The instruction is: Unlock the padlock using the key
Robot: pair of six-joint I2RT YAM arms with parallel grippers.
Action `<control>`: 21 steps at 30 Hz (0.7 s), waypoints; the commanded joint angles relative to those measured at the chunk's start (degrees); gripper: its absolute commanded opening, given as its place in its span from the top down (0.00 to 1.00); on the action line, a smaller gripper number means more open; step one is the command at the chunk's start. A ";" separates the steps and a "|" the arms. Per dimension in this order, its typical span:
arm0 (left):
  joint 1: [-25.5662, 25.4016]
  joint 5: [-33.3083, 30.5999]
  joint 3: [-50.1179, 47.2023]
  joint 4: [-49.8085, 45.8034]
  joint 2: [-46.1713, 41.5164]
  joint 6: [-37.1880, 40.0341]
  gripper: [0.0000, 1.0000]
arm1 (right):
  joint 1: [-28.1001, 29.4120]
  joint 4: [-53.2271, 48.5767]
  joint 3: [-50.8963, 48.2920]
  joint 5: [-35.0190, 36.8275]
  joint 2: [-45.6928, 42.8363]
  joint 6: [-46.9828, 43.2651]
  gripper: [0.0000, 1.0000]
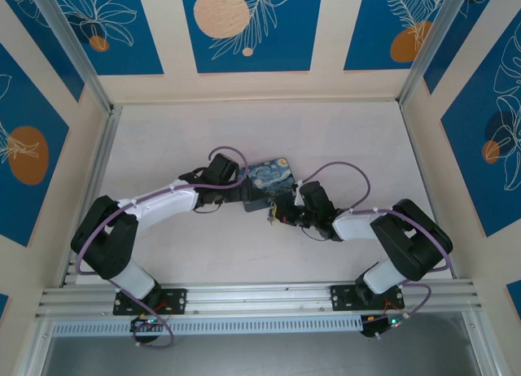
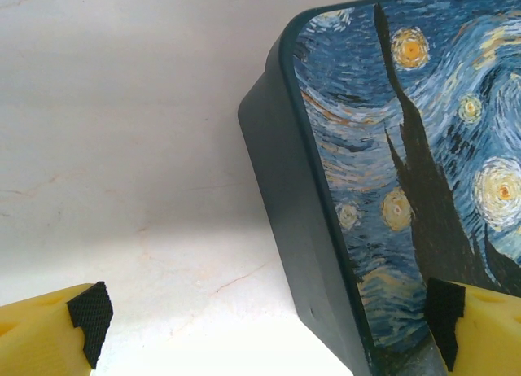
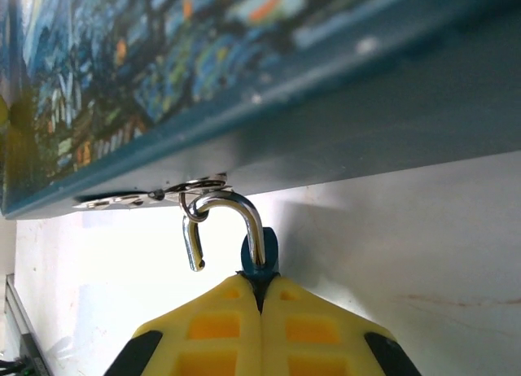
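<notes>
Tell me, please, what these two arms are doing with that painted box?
The right gripper is shut on the small bluish metal padlock, which hangs by its silvery shackle from the hasp of the dark rectangular box with the starry-night lid. The shackle's free end is out of the body, so the lock looks open but not yet unhooked. The left gripper stands open astride one edge of the box. I cannot make out the key.

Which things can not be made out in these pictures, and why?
Body and keyhole of the padlock: right wrist view, hidden between the shut jaws of the right gripper.
The key: top external view, too small to tell.
The far side of the box: left wrist view, cut off by the right edge.
</notes>
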 commanded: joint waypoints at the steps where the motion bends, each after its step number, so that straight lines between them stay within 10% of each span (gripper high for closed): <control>1: -0.73 -1.63 -1.14 -0.63 1.28 -0.05 0.00 | 0.09 -2.45 -2.03 1.29 -0.54 5.76 1.00; 21: -2.31 -2.45 -2.77 -0.17 3.18 -4.11 0.00 | 5.16 -5.99 -0.54 17.96 -2.57 32.83 1.00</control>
